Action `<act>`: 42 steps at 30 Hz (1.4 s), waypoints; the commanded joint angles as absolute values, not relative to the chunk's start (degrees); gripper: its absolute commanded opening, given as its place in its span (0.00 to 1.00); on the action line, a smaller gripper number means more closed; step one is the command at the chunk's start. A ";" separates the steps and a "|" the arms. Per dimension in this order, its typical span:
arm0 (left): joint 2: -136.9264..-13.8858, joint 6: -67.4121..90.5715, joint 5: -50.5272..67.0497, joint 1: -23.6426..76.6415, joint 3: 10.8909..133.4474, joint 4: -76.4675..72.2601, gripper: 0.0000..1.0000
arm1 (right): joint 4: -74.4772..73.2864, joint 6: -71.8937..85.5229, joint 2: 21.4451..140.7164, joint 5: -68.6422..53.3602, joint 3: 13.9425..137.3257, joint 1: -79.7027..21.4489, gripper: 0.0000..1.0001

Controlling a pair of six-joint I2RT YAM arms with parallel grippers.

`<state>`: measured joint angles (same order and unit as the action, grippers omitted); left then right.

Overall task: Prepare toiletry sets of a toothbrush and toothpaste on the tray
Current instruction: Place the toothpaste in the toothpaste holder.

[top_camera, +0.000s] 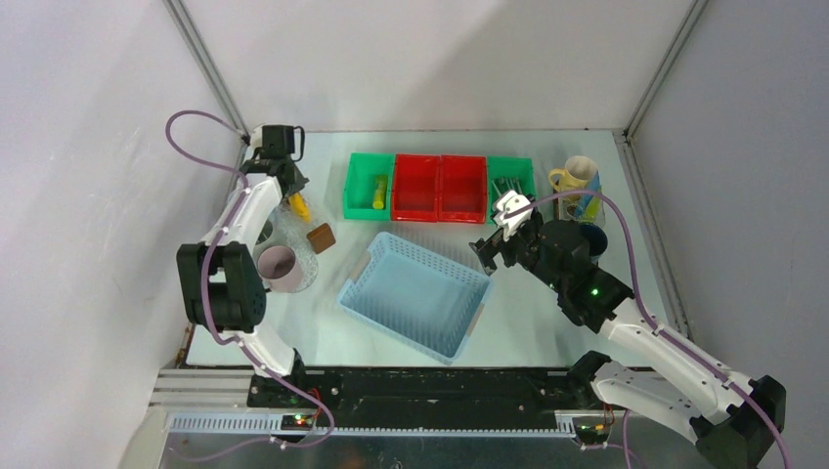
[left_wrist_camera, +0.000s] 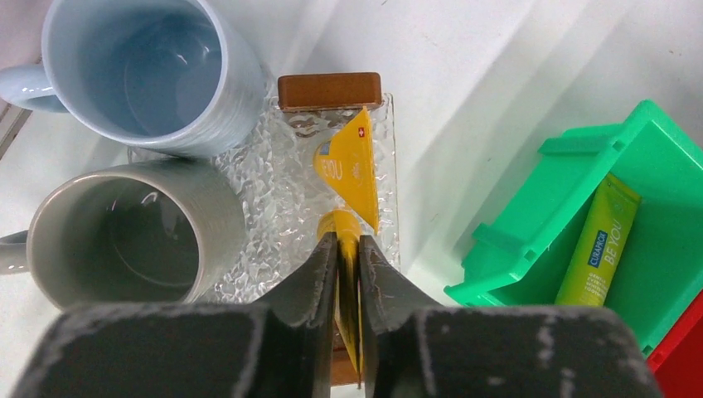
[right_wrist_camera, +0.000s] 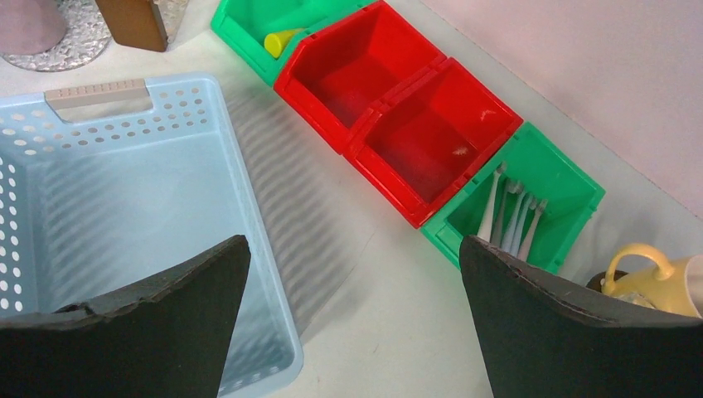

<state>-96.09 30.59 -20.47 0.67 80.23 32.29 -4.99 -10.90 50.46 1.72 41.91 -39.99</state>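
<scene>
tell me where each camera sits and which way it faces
top external: above and behind, looks down on the table; left arm and right arm show
left wrist: on that wrist, looks down at the glass tray; left pincer shut on a yellow tube
right wrist: on that wrist, looks down at the blue basket; right pincer open
shared: top and right wrist show the basket

Robot lab test cell.
A white bench boxed in by plain grey panels, two cabled arms bolted to a metal rail, a row of colour-coded plastic bins.
</scene>
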 commanded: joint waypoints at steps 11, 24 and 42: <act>-95.73 31.63 -21.87 0.31 80.84 32.22 0.46 | -2.63 -10.03 50.20 1.54 41.63 -39.81 0.99; -86.48 27.26 -20.39 1.34 81.65 33.29 0.81 | -2.95 -9.87 48.87 1.20 41.66 -39.80 0.99; -90.24 20.32 -13.76 16.41 86.70 29.34 0.65 | -4.33 -9.03 47.45 1.64 41.66 -39.77 0.99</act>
